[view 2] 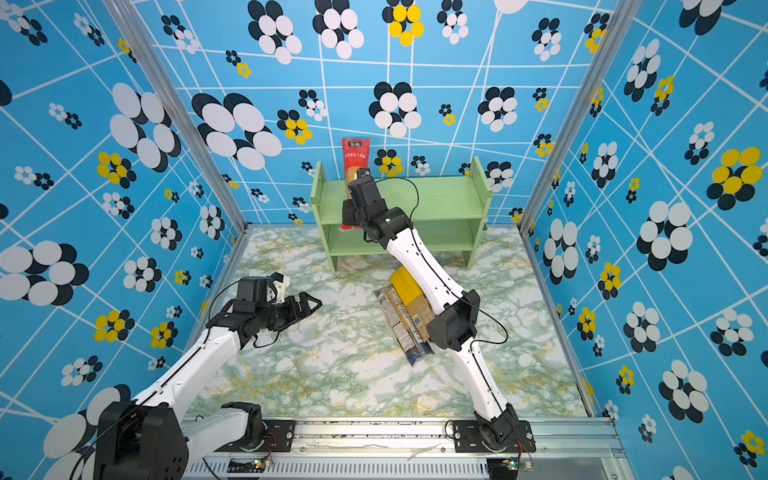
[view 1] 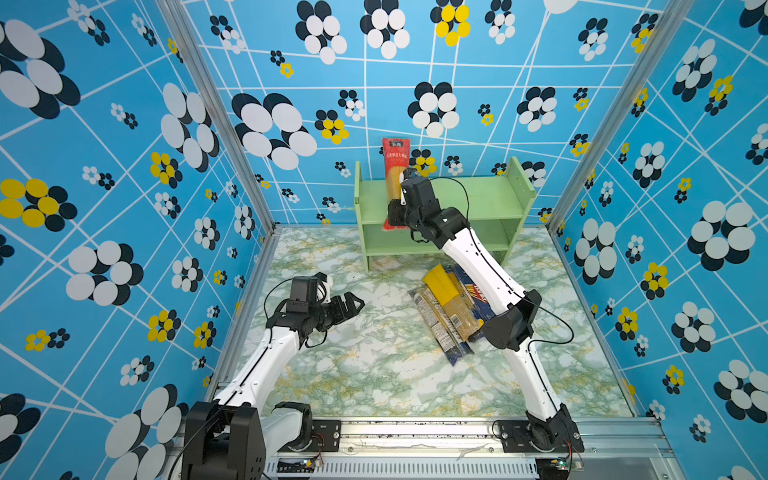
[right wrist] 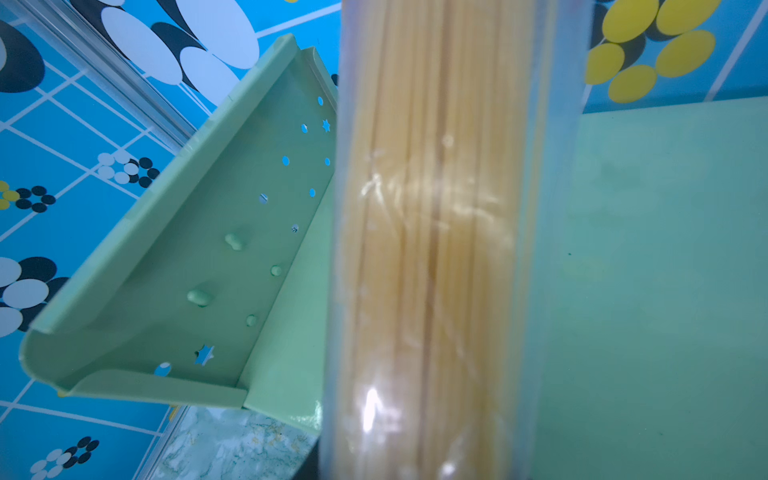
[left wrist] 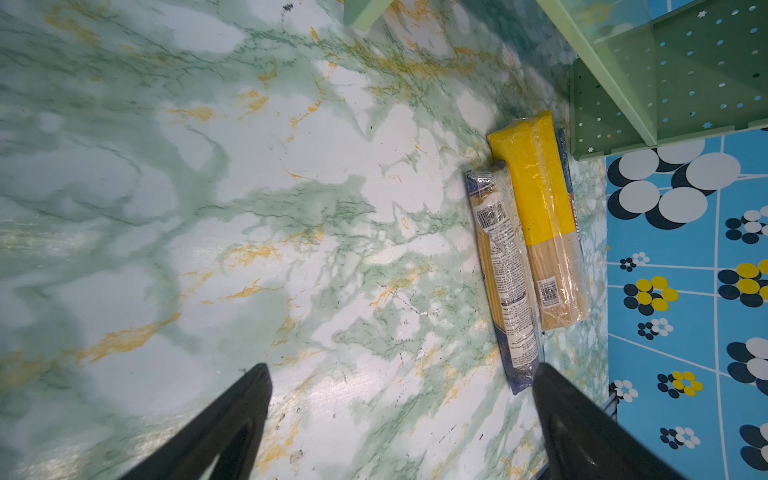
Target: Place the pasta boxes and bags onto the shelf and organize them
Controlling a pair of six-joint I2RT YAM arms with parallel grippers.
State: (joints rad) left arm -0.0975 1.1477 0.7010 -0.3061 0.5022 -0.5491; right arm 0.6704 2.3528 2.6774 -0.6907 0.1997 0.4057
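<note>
Nearest, the left gripper hovers above the green-and-white marble-patterned tabletop, its black fingers spread wide and holding nothing. Further in and to the right, a heap of packs lies on the tabletop: a yellow-topped clear spaghetti bag beside a clear bag with a white-and-blue label, with a dark blue pack at the yellow-topped bag's right. Beyond them stands the light green 2-tier wooden shelf. At its left end the right gripper is against a long red-ended spaghetti bag, which crosses the top board's front edge, its upper end rising before the blue flowered wall. Whether the jaws clamp it cannot be told.
</note>
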